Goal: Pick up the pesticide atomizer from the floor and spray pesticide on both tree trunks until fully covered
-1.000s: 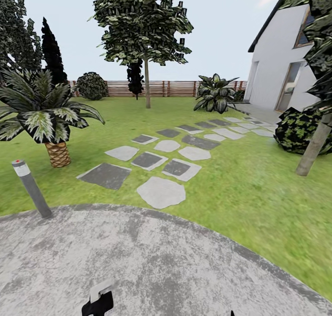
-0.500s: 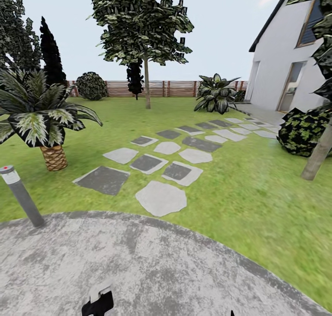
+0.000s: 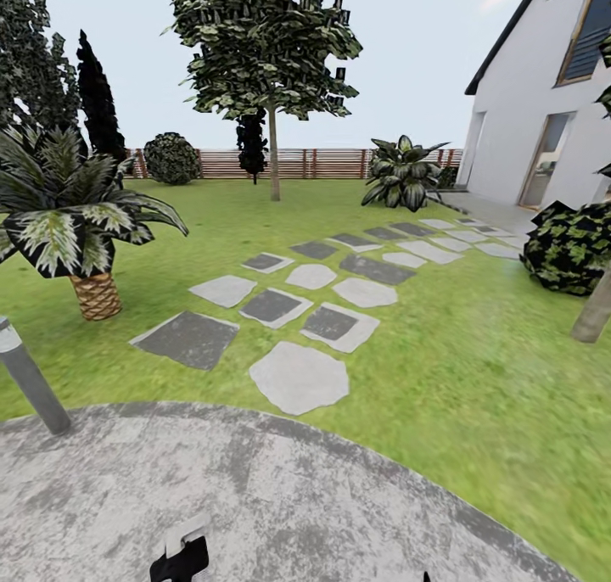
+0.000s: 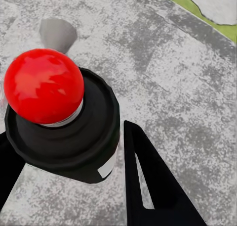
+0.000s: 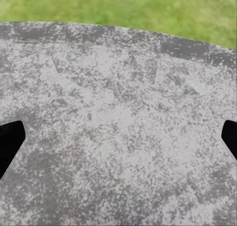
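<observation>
The garden lawn (image 3: 458, 370) stretches ahead to a brown slatted fence (image 3: 314, 164). One tree stands far ahead, with its thin-looking grey trunk (image 3: 274, 162) under a mottled crown. A second tree trunk (image 3: 594, 310) leans in at the right edge. The pesticide atomizer is in view. My left gripper (image 4: 66, 142) is closed on it, its black fingers (image 4: 148, 186) either side of the red-domed black cylinder (image 4: 44, 85) over the concrete. My right gripper (image 5: 121, 137) is open over bare concrete, with only its fingertips (image 5: 10, 139) at the frame edges.
I am on a round grey concrete pad (image 3: 255, 497). Stepping stones (image 3: 297, 377) lead across the grass toward a white house (image 3: 543, 141). A grey bollard (image 3: 30, 383) and a short palm (image 3: 89, 251) stand at the left, a dark bush (image 3: 568, 247) at the right.
The whole view has moved forward: the bollard slid toward the lower left edge and the right trunk toward the right edge. The grippers look unchanged.
</observation>
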Tool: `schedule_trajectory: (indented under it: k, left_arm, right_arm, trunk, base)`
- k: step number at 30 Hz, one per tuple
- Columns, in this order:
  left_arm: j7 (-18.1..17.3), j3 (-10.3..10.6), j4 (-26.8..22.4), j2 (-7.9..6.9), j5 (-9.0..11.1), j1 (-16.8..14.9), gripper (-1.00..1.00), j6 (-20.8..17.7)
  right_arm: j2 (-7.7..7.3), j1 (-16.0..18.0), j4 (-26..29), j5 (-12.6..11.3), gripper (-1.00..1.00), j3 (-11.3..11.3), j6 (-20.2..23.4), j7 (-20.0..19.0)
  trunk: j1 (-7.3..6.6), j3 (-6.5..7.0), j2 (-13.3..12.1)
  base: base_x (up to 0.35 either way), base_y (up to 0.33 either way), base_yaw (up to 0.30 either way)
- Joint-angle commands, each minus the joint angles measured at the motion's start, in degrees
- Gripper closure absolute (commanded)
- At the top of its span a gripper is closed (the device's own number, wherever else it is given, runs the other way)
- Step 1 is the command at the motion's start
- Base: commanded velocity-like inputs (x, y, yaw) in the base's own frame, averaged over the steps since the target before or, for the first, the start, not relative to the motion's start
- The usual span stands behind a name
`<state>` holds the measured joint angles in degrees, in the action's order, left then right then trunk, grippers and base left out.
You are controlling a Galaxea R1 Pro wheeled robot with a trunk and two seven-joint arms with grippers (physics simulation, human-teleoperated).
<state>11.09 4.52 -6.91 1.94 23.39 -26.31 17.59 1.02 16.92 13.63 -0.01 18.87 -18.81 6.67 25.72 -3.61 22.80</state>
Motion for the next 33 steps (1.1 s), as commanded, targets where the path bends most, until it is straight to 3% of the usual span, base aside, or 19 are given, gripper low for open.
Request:
schedule_trajectory:
  k: [1, 9, 33]
  left_arm:
    - [0.28, 0.49, 0.02, 0.00, 0.34, -0.06, 1.00, 0.17]
    - [0.27, 0.49, 0.01, 0.05, 0.34, -0.06, 1.00, 0.17]
    - [0.31, 0.49, -0.02, 0.08, 0.34, -0.06, 1.00, 0.17]
  right_arm:
    - [0.02, 0.04, -0.01, -0.01, -1.00, -0.01, -0.16, 0.18]
    - [-0.04, 0.04, -0.01, -0.07, -1.00, -0.09, -0.17, 0.18]
    - [-0.06, 0.04, -0.01, -0.07, -1.00, -0.06, -0.17, 0.18]
  trunk:
    - [0.07, -0.12, 0.12]
    - [0.07, -0.12, 0.12]
    - [0.07, -0.12, 0.12]
  base:
    - [0.333, 0.000, 0.189]
    - [0.333, 0.000, 0.135]
    - [0.333, 0.000, 0.002]
